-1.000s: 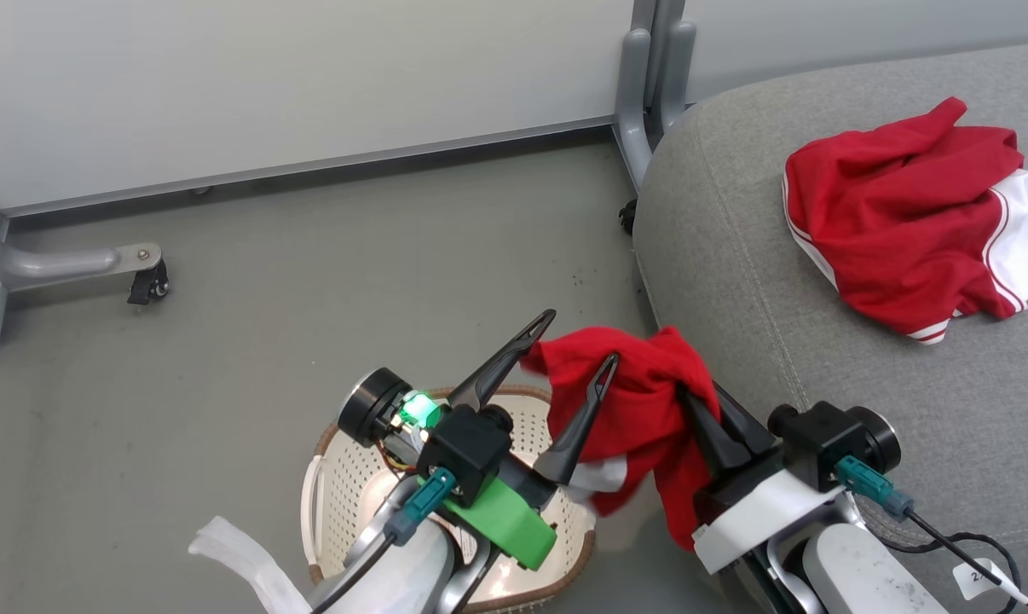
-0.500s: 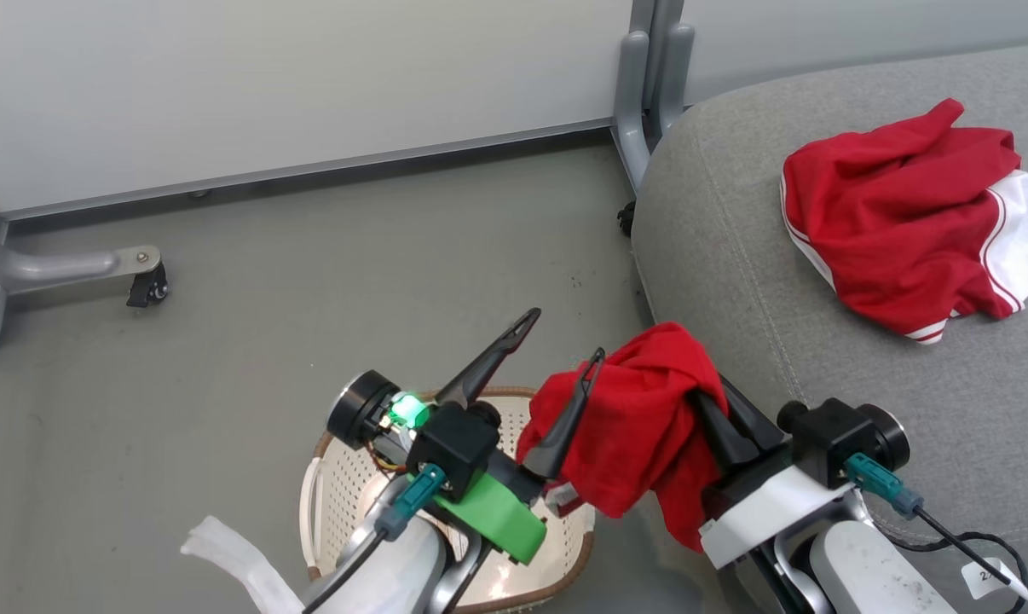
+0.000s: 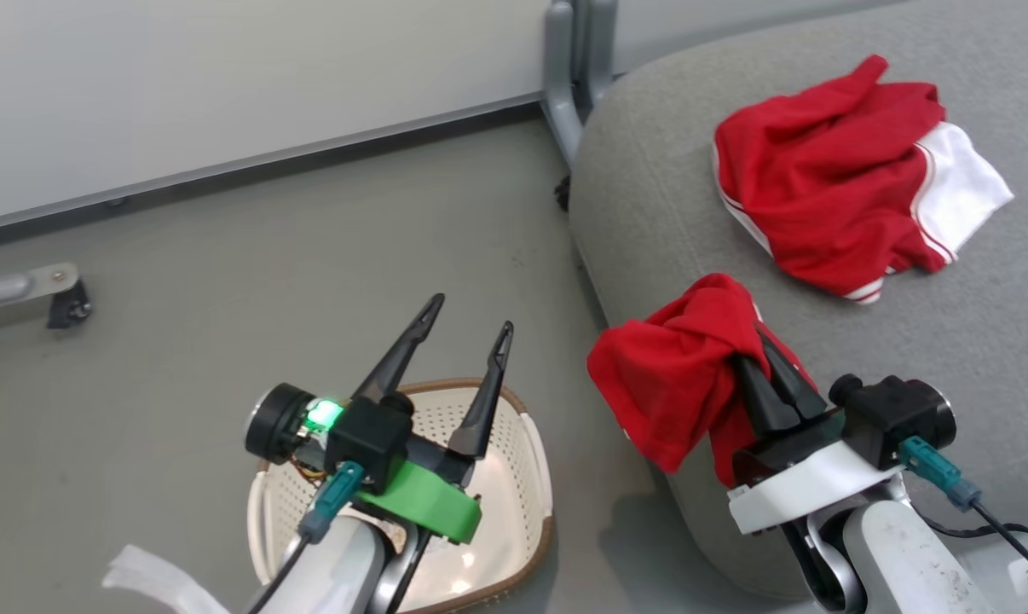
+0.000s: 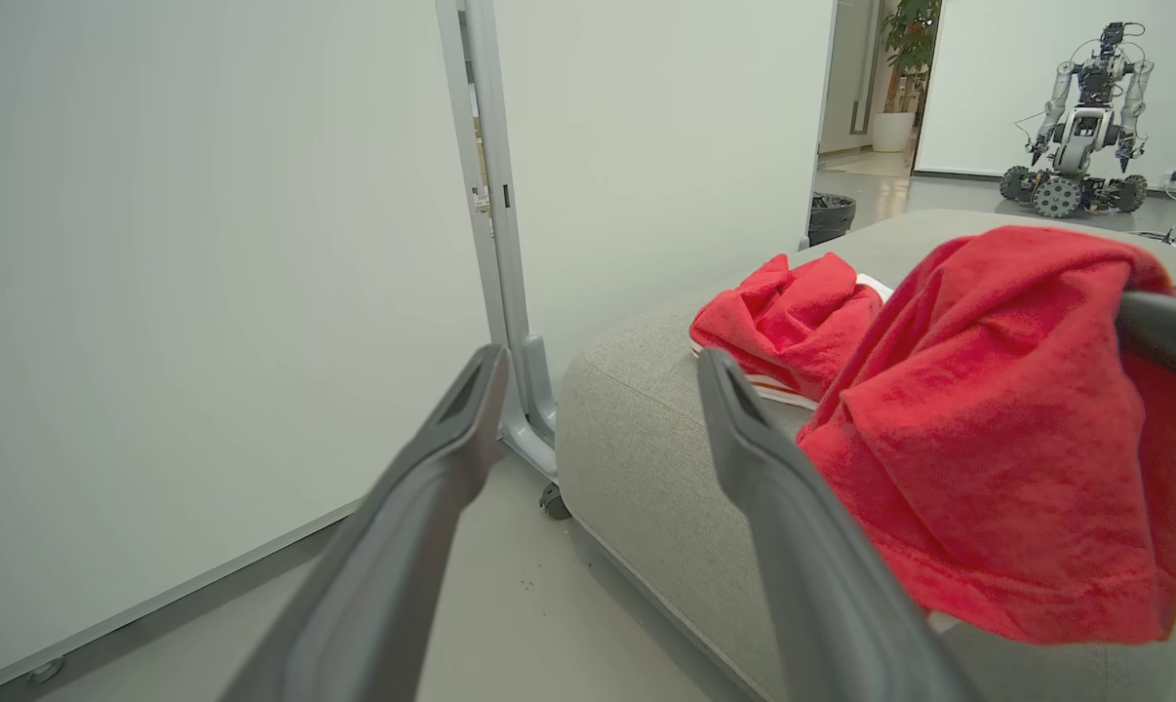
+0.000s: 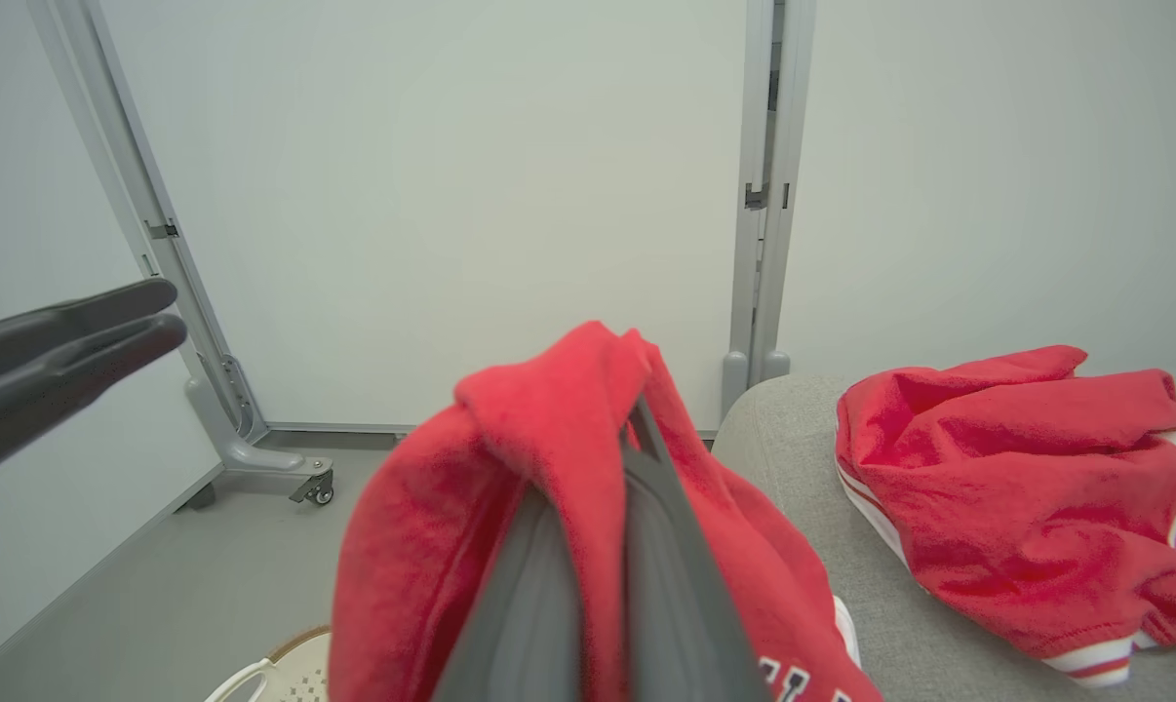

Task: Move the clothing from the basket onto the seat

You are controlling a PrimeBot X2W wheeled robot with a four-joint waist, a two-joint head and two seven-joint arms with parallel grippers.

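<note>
While the right gripper (image 3: pixel 759 362) stands closed on a bunched red shirt (image 3: pixel 672 375), the cloth wraps over its two dark fingers and hangs down to their left, straddling the rounded edge of the grey seat (image 3: pixel 642 196); a scrap of white print (too little of it to read) shows low on the shirt in the right wrist view; ahead of this gripper and a little to its right, well apart from it, a second red garment (image 3: pixel 821 188) with a white panel and stripe trim lies crumpled on top of the seat; the left gripper (image 3: pixel 470 312) is spread wide with nothing between its fingers, raised above the cream basket (image 3: pixel 531 460), which sits on the floor (image 3: pixel 224 256) beneath it, near the seat's side; the shirt hangs to the right of the left gripper, near its right finger but apart from it; both grippers point ahead and angle in toward each other, toward the pale wall panels beyond them.
</note>
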